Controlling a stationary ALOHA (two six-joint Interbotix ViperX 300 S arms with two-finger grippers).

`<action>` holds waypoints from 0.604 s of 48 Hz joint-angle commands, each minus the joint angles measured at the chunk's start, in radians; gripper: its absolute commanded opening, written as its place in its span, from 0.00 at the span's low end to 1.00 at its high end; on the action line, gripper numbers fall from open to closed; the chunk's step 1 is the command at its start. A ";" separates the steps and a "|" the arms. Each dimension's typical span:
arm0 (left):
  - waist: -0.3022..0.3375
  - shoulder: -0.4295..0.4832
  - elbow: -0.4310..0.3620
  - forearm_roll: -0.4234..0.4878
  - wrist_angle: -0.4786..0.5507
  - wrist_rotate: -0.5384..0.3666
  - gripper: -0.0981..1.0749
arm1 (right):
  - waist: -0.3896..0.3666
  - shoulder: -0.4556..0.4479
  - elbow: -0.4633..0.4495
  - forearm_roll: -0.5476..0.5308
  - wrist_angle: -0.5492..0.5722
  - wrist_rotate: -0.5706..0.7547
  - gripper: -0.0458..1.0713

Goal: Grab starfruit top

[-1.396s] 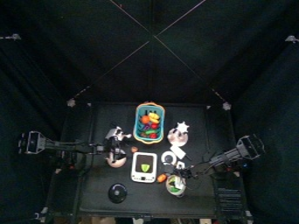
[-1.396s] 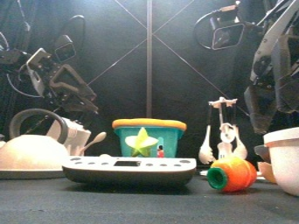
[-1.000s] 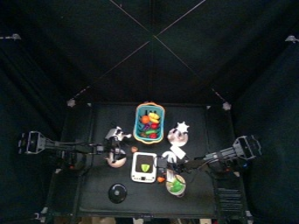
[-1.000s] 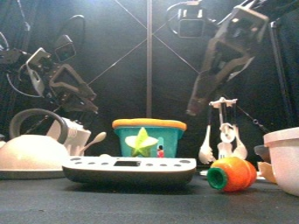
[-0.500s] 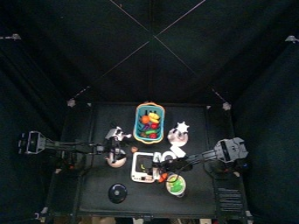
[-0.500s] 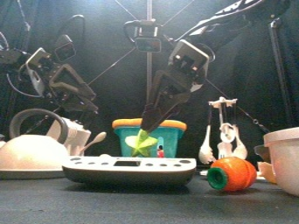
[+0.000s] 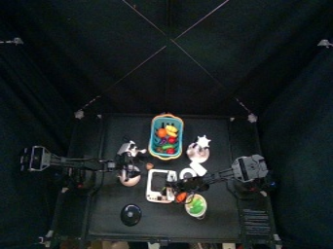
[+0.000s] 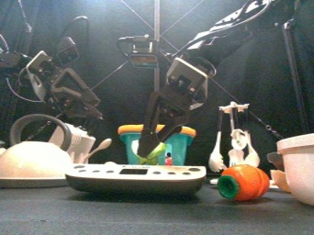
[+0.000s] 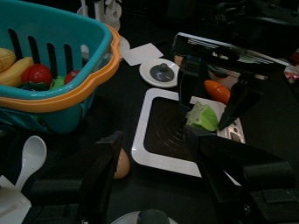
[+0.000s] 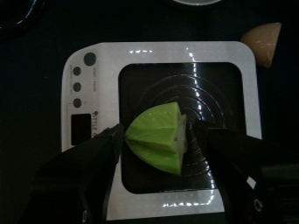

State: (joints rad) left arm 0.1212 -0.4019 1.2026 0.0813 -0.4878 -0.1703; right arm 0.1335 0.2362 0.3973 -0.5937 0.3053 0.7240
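Right wrist view shows spread jaws straddling the green starfruit top [image 10: 158, 133] on the scale [image 10: 100, 184].

Pen dimly lit from overhead, curtains swallowed in black, bright glare thrown on the white scale [image 10: 162, 133] rim, arc highlights on its platform, right gripper [image 10: 163, 179] jaws blurred, soft shadows cast on the table [image 7: 104, 195]
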 commanded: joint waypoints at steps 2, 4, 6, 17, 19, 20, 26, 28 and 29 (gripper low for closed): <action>0.000 -0.002 -0.011 0.002 -0.003 0.002 0.88 | -0.005 -0.020 -0.023 0.002 -0.006 0.002 0.78; 0.000 -0.003 -0.011 0.002 -0.003 0.002 0.88 | -0.005 -0.020 -0.023 0.002 -0.006 0.002 0.74; 0.000 -0.003 -0.011 0.002 -0.003 0.002 0.88 | -0.005 -0.020 -0.023 0.002 -0.005 0.002 0.71; -0.003 -0.003 -0.011 0.000 -0.003 0.000 0.88 | -0.005 -0.060 -0.020 0.003 0.014 0.002 0.64; -0.003 -0.003 -0.011 0.000 -0.003 0.000 0.88 | -0.005 -0.075 -0.017 0.003 0.017 0.002 0.64; -0.003 -0.003 -0.011 0.000 -0.003 0.000 0.88 | -0.005 -0.081 -0.017 0.002 0.018 0.002 0.64; -0.003 -0.003 -0.011 -0.002 -0.003 0.000 0.88 | -0.006 -0.126 -0.002 -0.002 0.018 0.002 0.63; -0.003 -0.003 -0.011 -0.002 -0.003 0.000 0.88 | -0.009 -0.129 0.006 0.002 0.018 0.002 0.63; -0.003 -0.003 -0.012 0.000 -0.005 0.000 0.88 | -0.011 -0.130 0.008 0.003 0.020 0.002 0.63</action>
State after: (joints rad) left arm 0.1197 -0.4034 1.2026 0.0813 -0.4863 -0.1718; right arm 0.1319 0.1534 0.4065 -0.5937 0.3267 0.7256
